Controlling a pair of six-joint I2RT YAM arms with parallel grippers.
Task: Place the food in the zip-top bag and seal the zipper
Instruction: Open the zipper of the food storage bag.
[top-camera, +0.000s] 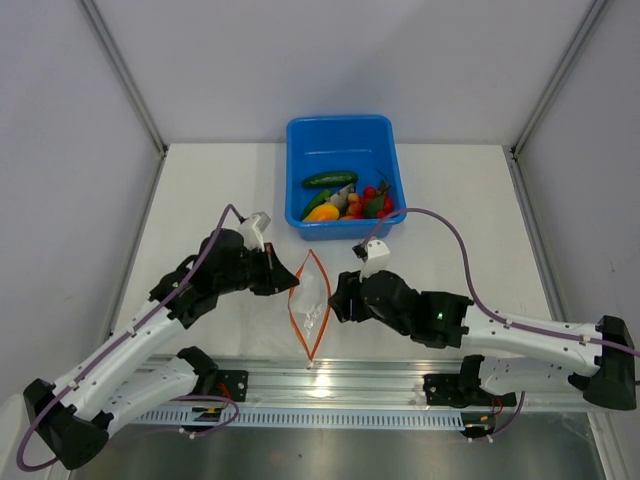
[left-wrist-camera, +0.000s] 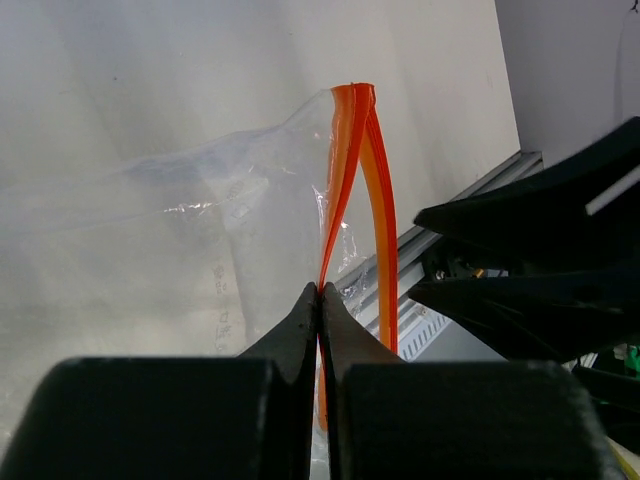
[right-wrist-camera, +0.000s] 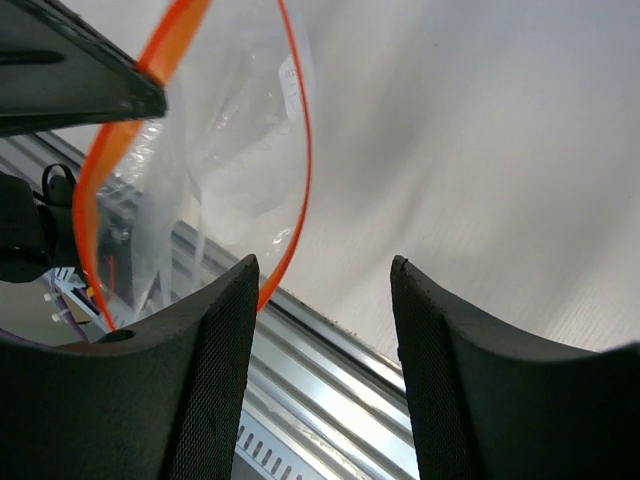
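At the table's (top-camera: 200, 200) front, left gripper (left-wrist-camera: 319, 292) pinches the zipper (left-wrist-camera: 345, 170), right gripper (right-wrist-camera: 324, 262) gapes empty; food (top-camera: 345, 200) in tub (top-camera: 340, 130), bag (top-camera: 312, 300) unsealed.

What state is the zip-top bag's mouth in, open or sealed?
Open: the two orange-red strips of the zipper bow apart around a gap; the left gripper pinches one strip.

The top camera looks down from behind the arms (top-camera: 150, 320) over the whole table (top-camera: 450, 200), while the two wrist cameras face each other close-up across the zip-top bag (top-camera: 312, 300), which all three views share.
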